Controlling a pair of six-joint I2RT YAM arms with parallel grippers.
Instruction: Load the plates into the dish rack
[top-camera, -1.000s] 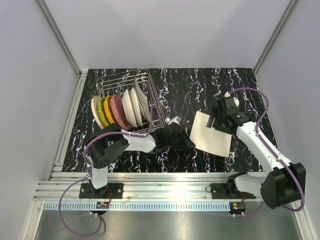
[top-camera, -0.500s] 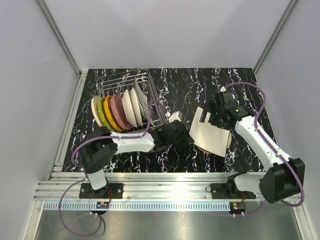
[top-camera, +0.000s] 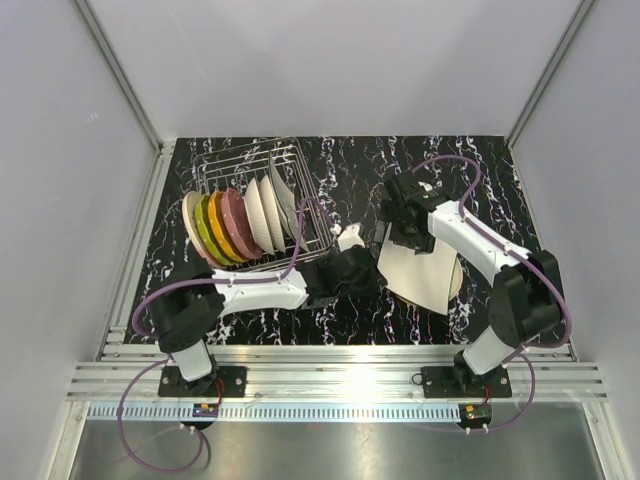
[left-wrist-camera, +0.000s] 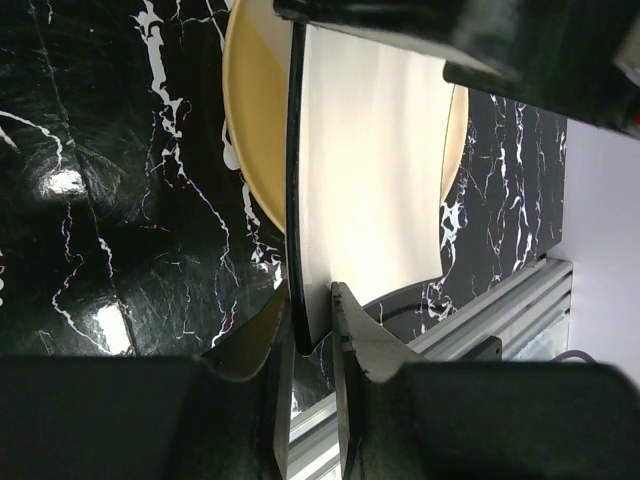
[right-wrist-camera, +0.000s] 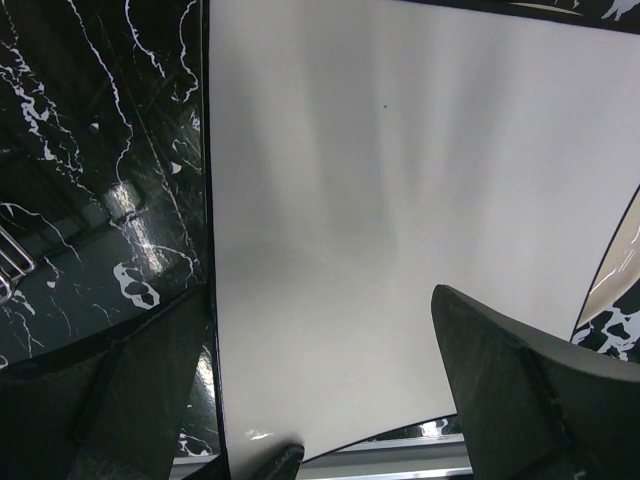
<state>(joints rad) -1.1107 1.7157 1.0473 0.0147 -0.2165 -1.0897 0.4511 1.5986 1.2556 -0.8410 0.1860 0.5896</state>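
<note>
The left gripper pinches just the thin edge of the white squarish plate, right of centre over a cream round plate — it could pivot and slip. The right gripper hangs spread wide above it. The dish rack sits upper left — a long carry.

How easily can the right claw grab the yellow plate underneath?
Probably not yet. The white square plate covers most of the yellow plate, right under the open right claw.

White sq. plate fills most of frame, black marbled surface at L; right gripper fingers spread wide, bottom corners.
</note>
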